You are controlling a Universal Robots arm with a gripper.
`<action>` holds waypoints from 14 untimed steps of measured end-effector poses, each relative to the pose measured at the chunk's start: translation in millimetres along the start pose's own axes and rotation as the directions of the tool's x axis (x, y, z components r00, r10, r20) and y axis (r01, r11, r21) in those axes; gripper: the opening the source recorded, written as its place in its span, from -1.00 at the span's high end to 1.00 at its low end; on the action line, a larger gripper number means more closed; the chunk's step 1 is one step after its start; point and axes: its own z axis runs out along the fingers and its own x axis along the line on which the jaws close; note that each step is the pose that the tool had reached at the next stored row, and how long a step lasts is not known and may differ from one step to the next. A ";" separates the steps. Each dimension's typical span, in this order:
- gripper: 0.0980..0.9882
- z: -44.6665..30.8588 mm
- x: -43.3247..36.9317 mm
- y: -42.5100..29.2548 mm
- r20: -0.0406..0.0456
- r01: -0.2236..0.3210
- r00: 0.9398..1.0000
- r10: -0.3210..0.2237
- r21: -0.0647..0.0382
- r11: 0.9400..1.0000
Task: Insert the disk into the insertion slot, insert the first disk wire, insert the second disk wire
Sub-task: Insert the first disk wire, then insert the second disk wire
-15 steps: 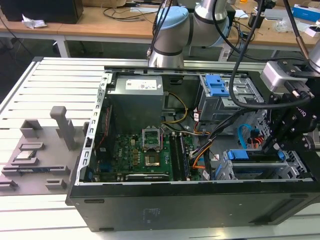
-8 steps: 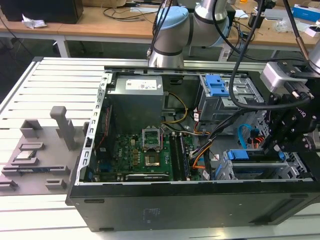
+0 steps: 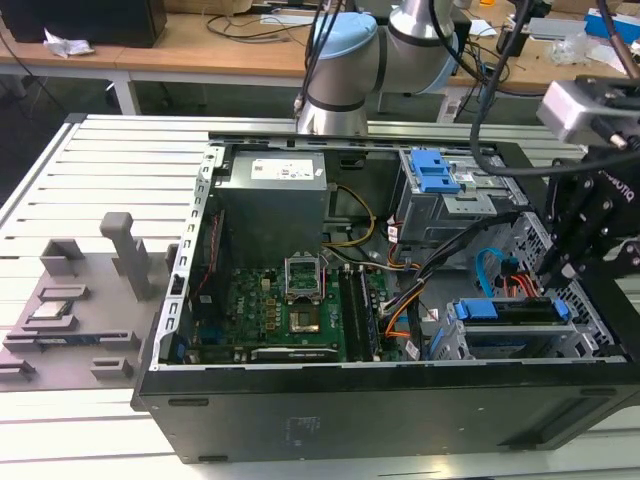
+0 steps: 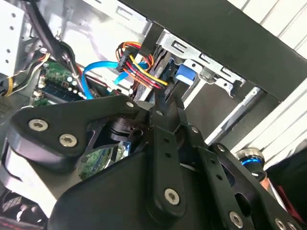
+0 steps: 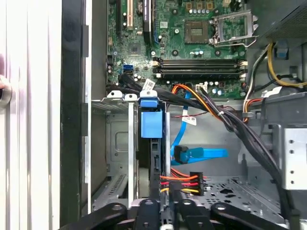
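The black gripper (image 5: 165, 196) is clenched on the thin orange, red and yellow wire bundle (image 5: 178, 181) near its small black plug (image 5: 197, 182), beside the silver perforated drive cage (image 5: 117, 148) at the exterior view's near right; light, limp, likely best held close to the stiff plug.

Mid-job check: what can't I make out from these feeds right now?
Where the first disk wire ends: second wrist view, it passes behind the end effector.
The connector edge of the disk: first wrist view, covered by the end effector and cut by the picture's edge.
The far side of the insertion slot: exterior view, the drive cage's near wall stands in front.
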 end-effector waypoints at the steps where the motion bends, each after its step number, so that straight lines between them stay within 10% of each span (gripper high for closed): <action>1: 0.98 -8.1 -0.6 0.4 0.000 0.000 1.000 0.000 0.000 1.000; 3: 0.98 -18.2 -0.5 0.9 0.000 0.000 1.000 0.000 0.000 1.000; 14: 0.96 -19.1 -0.5 0.9 0.000 0.000 1.000 0.000 0.000 1.000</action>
